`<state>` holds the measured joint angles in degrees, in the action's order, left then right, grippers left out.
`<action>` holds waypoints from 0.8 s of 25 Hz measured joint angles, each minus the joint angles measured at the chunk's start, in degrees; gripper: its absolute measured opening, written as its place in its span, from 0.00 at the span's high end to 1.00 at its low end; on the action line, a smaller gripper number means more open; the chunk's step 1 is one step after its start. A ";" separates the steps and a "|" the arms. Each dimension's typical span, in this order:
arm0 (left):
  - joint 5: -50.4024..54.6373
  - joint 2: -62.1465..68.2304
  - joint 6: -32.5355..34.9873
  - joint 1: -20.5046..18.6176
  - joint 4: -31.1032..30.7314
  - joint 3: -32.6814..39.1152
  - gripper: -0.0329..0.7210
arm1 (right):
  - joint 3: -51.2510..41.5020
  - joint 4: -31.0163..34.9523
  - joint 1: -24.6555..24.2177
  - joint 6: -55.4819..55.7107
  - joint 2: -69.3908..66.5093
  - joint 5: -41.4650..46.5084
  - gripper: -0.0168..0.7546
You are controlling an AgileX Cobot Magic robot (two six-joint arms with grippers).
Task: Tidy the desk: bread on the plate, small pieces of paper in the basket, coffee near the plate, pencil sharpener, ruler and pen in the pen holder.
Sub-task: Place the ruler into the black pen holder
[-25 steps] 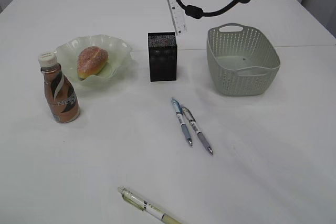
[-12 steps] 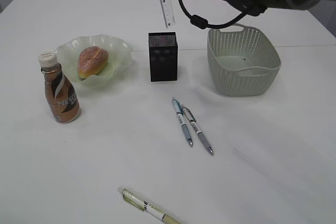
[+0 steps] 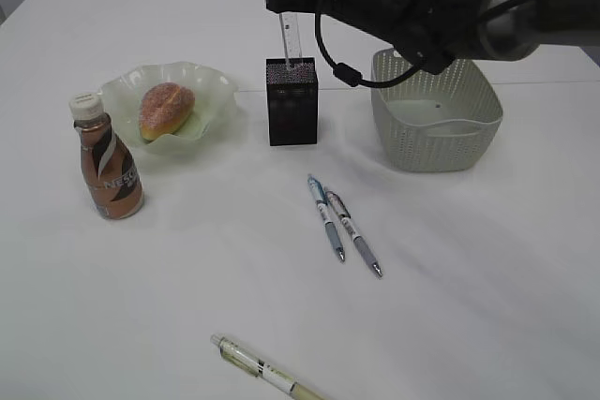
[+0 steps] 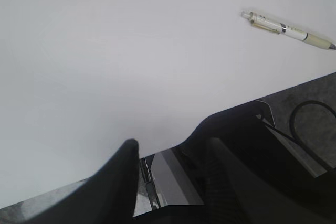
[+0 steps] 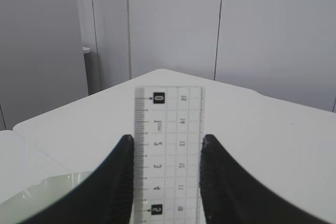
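Two hands are in play, and only the right hand (image 5: pixel 166 182) carries anything; its fingers (image 5: pixel 122 177) are closed on the two long edges of the ruler (image 3: pixel 290 39), seen close in the right wrist view; the ruler stands upright, long axis vertical, its lower end at the mouth of the black pen holder (image 3: pixel 292 102) and seemingly just dipping in, though how deep cannot be told; the move ahead appears to be a straight drop and release, so what matters is that the ruler stays plumb over the opening; the left hand (image 4: pixel 170 163) hangs well above the near edge of the counter (image 3: pixel 487 259), its fingers apart and holding nothing, with the pale pen (image 4: pixel 287 30) nearest to it; two more pens (image 3: pixel 342 224) lie side by side between the holder and the near edge; the bread (image 3: pixel 165 110) sits on the plate (image 3: pixel 212 81), the coffee bottle (image 3: pixel 106 158) just beside it, the basket (image 3: pixel 436 110) to the right of the holder.
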<state>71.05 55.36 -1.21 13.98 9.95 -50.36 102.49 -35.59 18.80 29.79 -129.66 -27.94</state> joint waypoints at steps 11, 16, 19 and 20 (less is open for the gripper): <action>-0.47 0.00 0.00 0.00 0.20 0.00 0.55 | 0.00 9.52 0.00 -10.08 -2.78 -5.21 0.60; -0.83 0.00 0.00 0.00 0.20 0.00 0.55 | 0.17 11.72 0.00 -11.04 -4.21 -7.66 0.60; -0.87 0.00 0.00 0.00 0.32 0.00 0.55 | 1.35 11.96 0.00 -11.14 -5.69 -7.76 0.60; -0.87 0.00 0.00 0.00 0.32 0.00 0.55 | 1.72 12.05 0.00 -11.14 -6.15 -7.76 0.60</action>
<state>70.19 55.36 -1.21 13.98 10.27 -50.36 104.20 -23.54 18.80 18.65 -135.81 -35.70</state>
